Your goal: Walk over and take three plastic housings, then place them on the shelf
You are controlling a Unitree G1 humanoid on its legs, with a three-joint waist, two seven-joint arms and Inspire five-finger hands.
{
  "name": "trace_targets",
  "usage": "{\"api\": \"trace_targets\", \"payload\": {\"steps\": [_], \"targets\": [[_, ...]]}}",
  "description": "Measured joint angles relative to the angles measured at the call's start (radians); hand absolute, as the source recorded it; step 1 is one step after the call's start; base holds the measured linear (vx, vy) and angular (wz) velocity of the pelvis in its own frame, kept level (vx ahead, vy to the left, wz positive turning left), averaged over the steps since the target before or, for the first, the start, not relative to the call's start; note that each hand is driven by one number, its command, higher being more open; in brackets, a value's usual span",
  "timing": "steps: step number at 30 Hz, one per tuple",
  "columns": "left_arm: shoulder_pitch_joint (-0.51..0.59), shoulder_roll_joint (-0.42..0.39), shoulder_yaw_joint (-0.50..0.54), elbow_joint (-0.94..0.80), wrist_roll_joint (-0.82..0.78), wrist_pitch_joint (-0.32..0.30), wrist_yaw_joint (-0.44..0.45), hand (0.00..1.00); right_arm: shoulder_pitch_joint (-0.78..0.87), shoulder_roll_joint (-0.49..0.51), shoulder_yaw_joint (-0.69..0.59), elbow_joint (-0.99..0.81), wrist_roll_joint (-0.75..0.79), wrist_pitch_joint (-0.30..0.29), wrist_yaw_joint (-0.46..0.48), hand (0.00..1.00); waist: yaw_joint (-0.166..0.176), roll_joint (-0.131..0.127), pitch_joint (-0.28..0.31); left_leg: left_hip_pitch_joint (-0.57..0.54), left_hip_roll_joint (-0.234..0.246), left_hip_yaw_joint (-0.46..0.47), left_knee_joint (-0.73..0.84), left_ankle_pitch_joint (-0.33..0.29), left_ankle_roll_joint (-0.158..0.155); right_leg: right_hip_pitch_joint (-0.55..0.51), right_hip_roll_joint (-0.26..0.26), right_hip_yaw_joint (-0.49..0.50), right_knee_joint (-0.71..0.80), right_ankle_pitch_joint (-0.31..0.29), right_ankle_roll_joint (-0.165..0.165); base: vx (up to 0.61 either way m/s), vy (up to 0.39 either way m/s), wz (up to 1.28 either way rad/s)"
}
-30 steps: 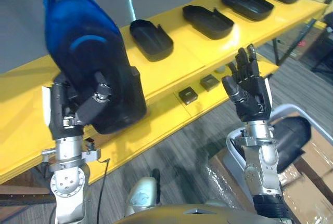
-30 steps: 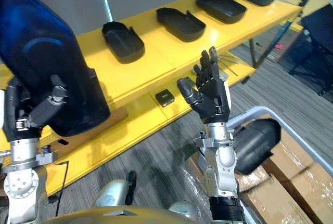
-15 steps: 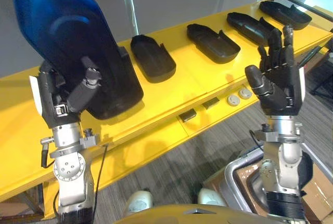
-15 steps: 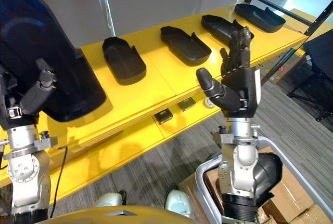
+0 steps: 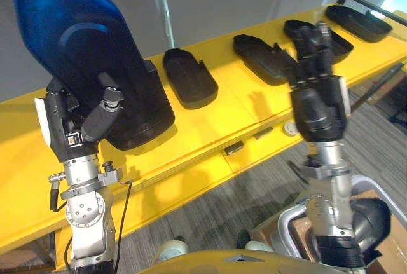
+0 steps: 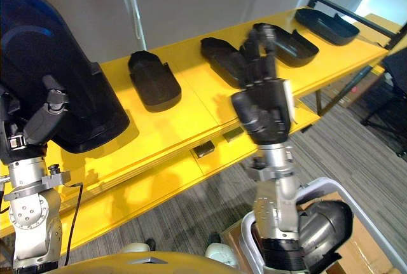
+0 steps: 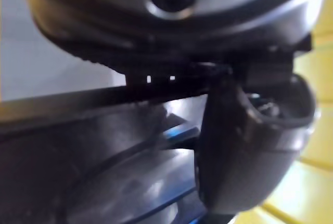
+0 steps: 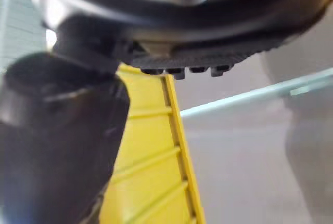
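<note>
A grey wall stands behind a long yellow shelf that runs across in front of you, with grey carpet floor below it; on the shelf's top four black plastic housings lie hollow side up in a row, well apart from one another: the nearest housing, the second housing, the third housing and the farthest housing; your left hand is closed on a large blue-black housing, thumb curled across its dark lower face; you hold it tilted, blue end up, above the shelf's left part, and from these views you cannot tell whether its lower edge touches the top; in the left wrist view the thumb presses against the same dark shell; your right hand is raised in front of the shelf, thumb side towards the camera, fingers straight and pointing up, holding nothing; its fingertips overlap the third housing in the left eye view; on the shelf's lower ledge a small dark block sits just beside a second small block; at lower right a grey-rimmed cart holds another dark housing, with a cardboard box beside it
</note>
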Motion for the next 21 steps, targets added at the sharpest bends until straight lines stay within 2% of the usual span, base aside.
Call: {"api": "trace_targets", "payload": {"steps": [1, 2, 3, 4, 5, 6, 7, 10, 12, 13, 14, 17, 20, 21], "targets": [[-0.001, 0.0, -0.006, -0.016, 0.006, 0.0, -0.019, 0.0, 0.0, 0.006, 0.005, -0.002, -0.015, 0.01, -0.012, 1.0, -0.002, 0.001, 0.0, -0.007, 0.032, 0.1, -0.009, 0.003, 0.024, 0.022, -0.01, -0.065, -0.005, 0.0, 0.0, -0.05, -0.026, 1.98], [-0.005, 0.001, -0.019, -0.034, 0.004, -0.001, -0.051, 0.0, -0.002, 0.003, -0.003, -0.005, -0.041, 0.018, -0.038, 1.0, -0.013, 0.004, -0.002, -0.012, 0.079, 0.252, -0.019, 0.026, 0.061, 0.056, -0.022, -0.154, -0.006, -0.001, -0.002, -0.03, -0.005, 2.35], [-0.017, 0.002, -0.036, -0.038, -0.02, -0.008, -0.09, 0.0, -0.007, -0.012, -0.023, -0.005, -0.077, 0.026, -0.076, 1.0, -0.021, 0.011, -0.003, -0.012, 0.116, 0.391, -0.025, 0.041, 0.084, 0.087, -0.041, -0.233, -0.006, -0.004, 0.0, -0.03, 0.026, 2.35], [-0.026, 0.003, -0.042, -0.038, -0.04, -0.015, -0.113, 0.0, -0.019, -0.025, -0.036, -0.005, -0.09, 0.039, -0.1, 1.0, -0.024, 0.013, -0.003, -0.013, 0.132, 0.487, -0.021, 0.052, 0.096, 0.102, -0.058, -0.279, -0.005, -0.01, 0.008, -0.01, 0.087, 1.76], [-0.033, 0.005, -0.045, -0.039, -0.058, -0.018, -0.127, 0.0, -0.027, -0.033, -0.046, -0.002, -0.108, 0.044, -0.112, 1.0, -0.025, 0.014, -0.003, -0.014, 0.136, 0.538, -0.021, 0.059, 0.096, 0.105, -0.073, -0.3, -0.001, -0.018, 0.019, -0.02, 0.146, 1.32], [-0.044, 0.006, -0.059, -0.038, -0.089, -0.022, -0.141, 0.0, -0.047, -0.056, -0.057, 0.01, -0.117, 0.045, -0.129, 1.0, -0.024, 0.03, -0.002, -0.019, 0.138, 0.585, -0.027, 0.109, 0.075, 0.103, -0.096, -0.324, 0.025, -0.037, 0.042, -0.02, 0.216, 0.93], [-0.047, 0.007, -0.071, -0.039, -0.114, -0.022, -0.149, 0.0, -0.054, -0.07, -0.065, 0.03, -0.116, 0.044, -0.135, 1.0, -0.018, 0.046, 0.001, -0.018, 0.13, 0.578, -0.041, 0.171, 0.029, 0.099, -0.112, -0.324, 0.051, -0.05, 0.058, -0.02, 0.27, 0.62], [-0.048, 0.014, -0.083, -0.038, -0.137, -0.013, -0.15, 0.0, -0.042, -0.051, -0.065, 0.079, -0.116, 0.04, -0.136, 1.0, -0.014, 0.025, 0.011, 0.016, 0.091, 0.611, -0.049, 0.162, 0.021, 0.09, -0.158, -0.269, 0.068, -0.052, 0.064, 0.01, 0.223, -0.19], [-0.047, 0.025, -0.084, -0.033, -0.137, 0.003, -0.15, 0.0, -0.039, -0.053, -0.068, 0.079, -0.112, 0.038, -0.133, 1.0, -0.017, 0.014, 0.022, 0.01, 0.096, 0.618, 0.026, 0.126, 0.012, 0.082, -0.165, -0.218, 0.061, -0.041, 0.081, 0.0, 0.12, -0.55], [-0.046, 0.026, -0.087, -0.026, -0.136, 0.01, -0.152, 0.0, -0.039, -0.056, -0.07, 0.079, -0.111, 0.038, -0.13, 1.0, -0.016, 0.011, 0.027, 0.005, 0.1, 0.591, 0.069, 0.11, 0.002, 0.081, -0.168, -0.2, 0.058, -0.038, 0.088, -0.03, 0.125, -1.11], [-0.024, 0.027, -0.102, -0.008, -0.131, 0.028, -0.157, 0.0, -0.04, -0.064, -0.074, 0.078, -0.101, 0.037, -0.103, 1.0, -0.005, 0.014, 0.033, -0.013, 0.106, 0.389, 0.178, 0.069, -0.027, 0.077, -0.162, -0.13, 0.051, -0.032, 0.09, -0.03, 0.097, -1.02], [-0.008, 0.026, -0.105, 0.008, -0.095, 0.053, -0.161, 0.0, -0.046, -0.068, -0.075, 0.078, -0.065, 0.032, -0.068, 1.0, -0.005, 0.026, 0.026, -0.03, 0.102, 0.23, 0.198, 0.026, -0.051, 0.03, -0.14, -0.053, 0.037, -0.014, 0.093, -0.02, 0.109, -0.8], [-0.009, 0.025, -0.106, 0.019, -0.081, 0.089, -0.162, 0.0, -0.045, -0.067, -0.076, 0.077, -0.075, 0.03, -0.061, 1.0, -0.03, 0.029, 0.024, -0.012, 0.09, 0.225, 0.089, 0.019, -0.063, -0.007, -0.133, -0.015, 0.01, 0.023, 0.102, 0.03, 0.11, -0.32], [-0.009, 0.026, -0.105, 0.03, -0.066, 0.115, -0.161, 0.0, -0.035, -0.059, -0.077, 0.077, -0.085, 0.03, -0.074, 1.0, -0.029, 0.023, 0.024, 0.002, 0.077, 0.237, 0.05, 0.038, -0.067, -0.012, -0.14, -0.007, -0.007, 0.04, 0.102, 0.01, 0.046, -0.11]]}}
